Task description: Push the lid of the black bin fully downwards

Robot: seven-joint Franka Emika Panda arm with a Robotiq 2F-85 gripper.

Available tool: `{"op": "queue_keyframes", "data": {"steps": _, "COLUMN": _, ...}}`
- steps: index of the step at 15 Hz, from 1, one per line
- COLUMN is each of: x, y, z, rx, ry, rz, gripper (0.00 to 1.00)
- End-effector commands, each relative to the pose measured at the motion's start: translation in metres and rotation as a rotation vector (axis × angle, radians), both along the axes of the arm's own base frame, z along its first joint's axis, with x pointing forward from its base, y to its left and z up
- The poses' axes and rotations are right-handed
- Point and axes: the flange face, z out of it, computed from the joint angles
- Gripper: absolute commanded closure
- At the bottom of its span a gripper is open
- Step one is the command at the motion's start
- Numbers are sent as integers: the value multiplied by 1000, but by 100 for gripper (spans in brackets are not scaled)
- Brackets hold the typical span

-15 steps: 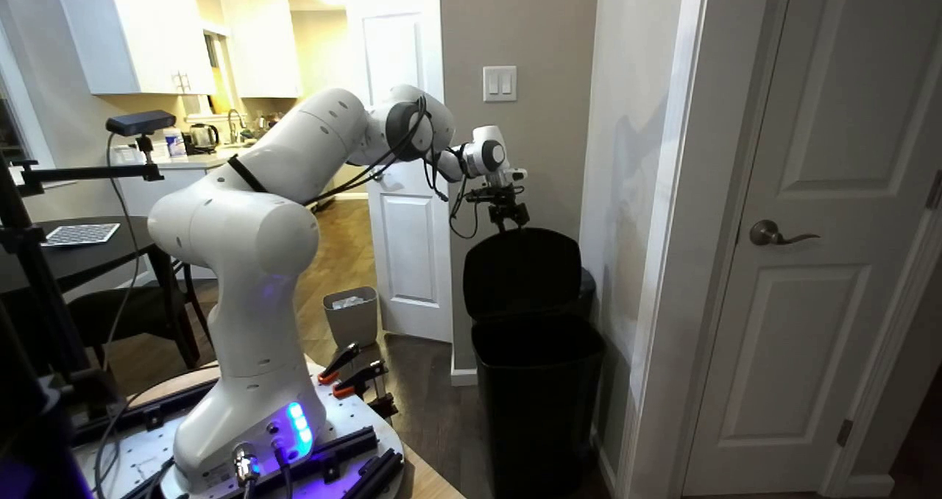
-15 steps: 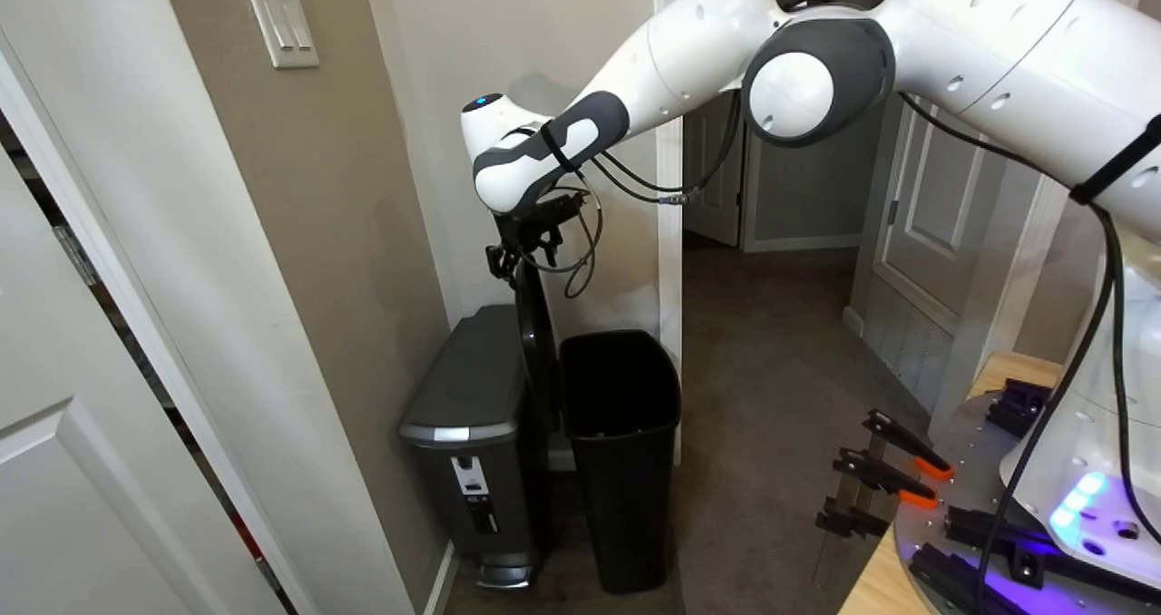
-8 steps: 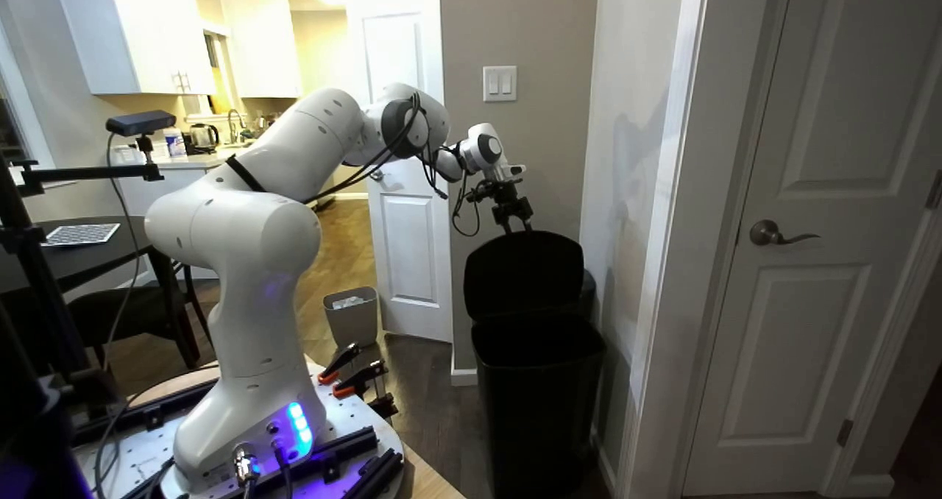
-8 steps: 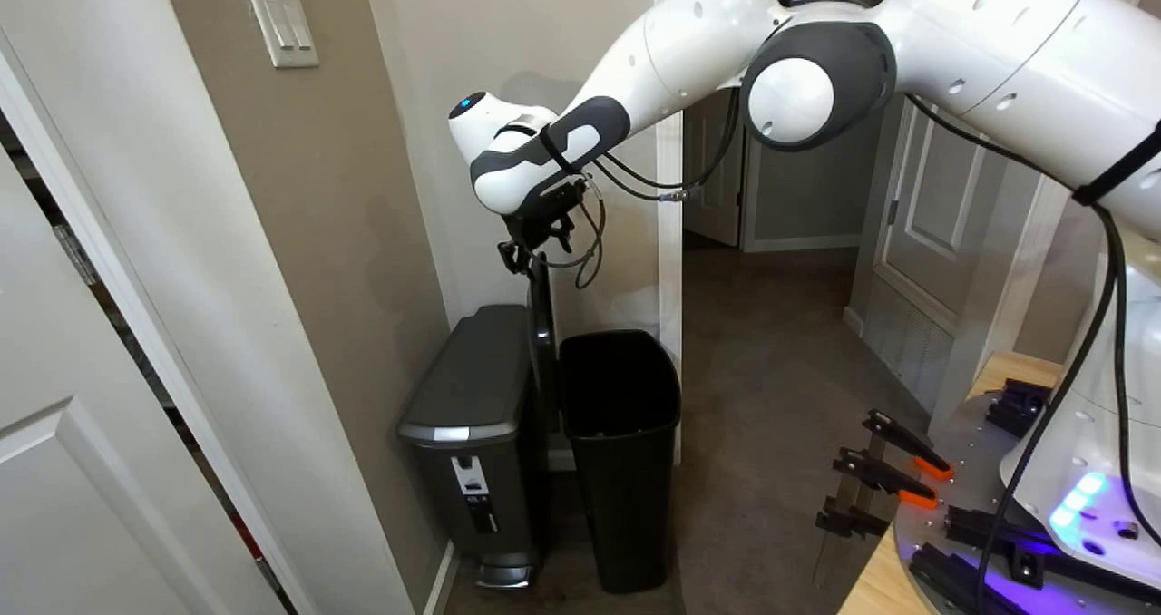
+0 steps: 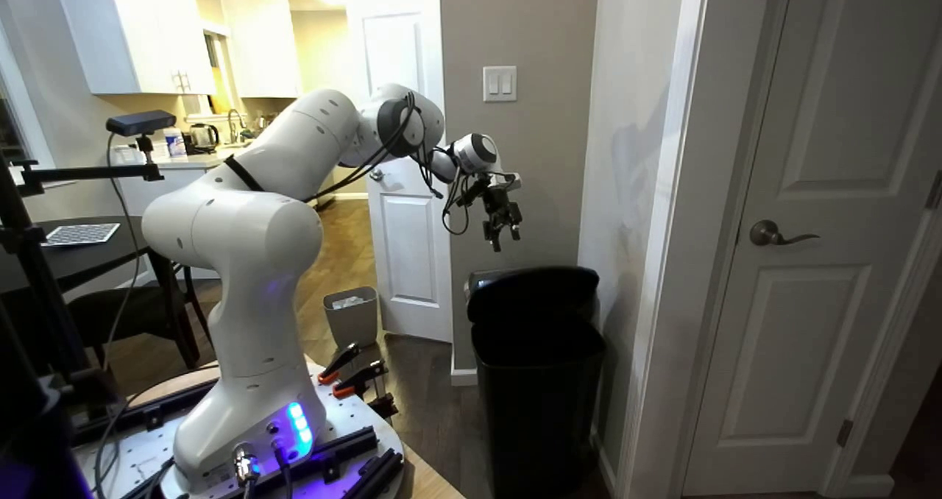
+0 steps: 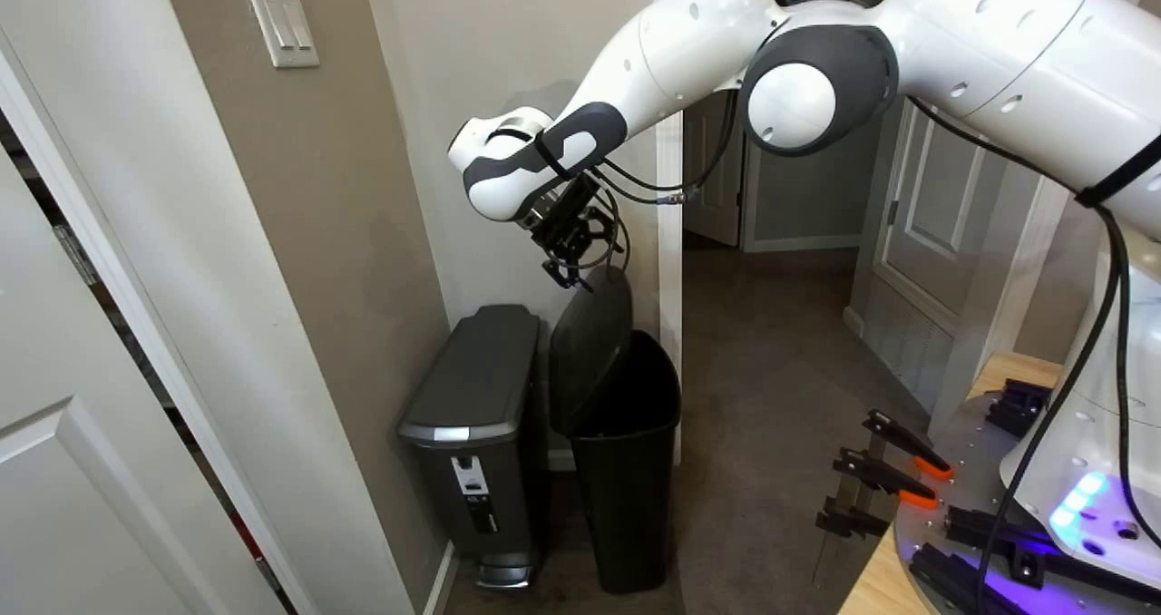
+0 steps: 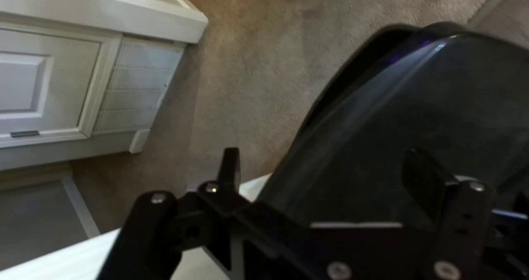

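Observation:
The tall black bin stands by the wall; it also shows in an exterior view. Its black lid is partway down, tilted over the opening, as an exterior view shows from the side. The bin's mouth is partly uncovered. My gripper is open and empty above the lid. In an exterior view my gripper is at the lid's outer side near its upper edge; I cannot tell if they touch. In the wrist view the lid fills the right, behind the spread fingers.
A dark grey pedal bin stands close beside the black bin on the hinge side. Walls meet in a corner behind both bins, with a light switch above. A small grey wastebasket stands near the white door.
The lid has tipped from nearly upright to leaning over the bin's mouth. My gripper has tilted and shifted to the lid's outer side.

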Motion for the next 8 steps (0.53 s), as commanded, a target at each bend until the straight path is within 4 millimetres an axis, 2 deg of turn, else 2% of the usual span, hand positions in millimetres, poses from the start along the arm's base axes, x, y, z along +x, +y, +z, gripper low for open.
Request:
{"op": "queue_keyframes", "data": {"steps": 1, "x": -23, "y": -9, "z": -5, "rx": -55, "ry": 191, "rz": -36, "gripper": 0}}
{"op": "queue_keyframes", "data": {"steps": 3, "x": -31, "y": -6, "z": -7, "rx": -31, "ry": 300, "rz": -11, "gripper": 0}}
{"op": "queue_keyframes", "data": {"steps": 5, "x": -27, "y": 4, "z": -8, "rx": 58, "ry": 319, "rz": 80, "gripper": 0}}
{"op": "queue_keyframes", "data": {"steps": 6, "x": -30, "y": 1, "z": -11, "rx": -1, "ry": 277, "rz": 15, "gripper": 0}}
{"op": "queue_keyframes", "data": {"steps": 8, "x": -30, "y": 7, "z": -10, "rx": 25, "ry": 297, "rz": 53, "gripper": 0}}
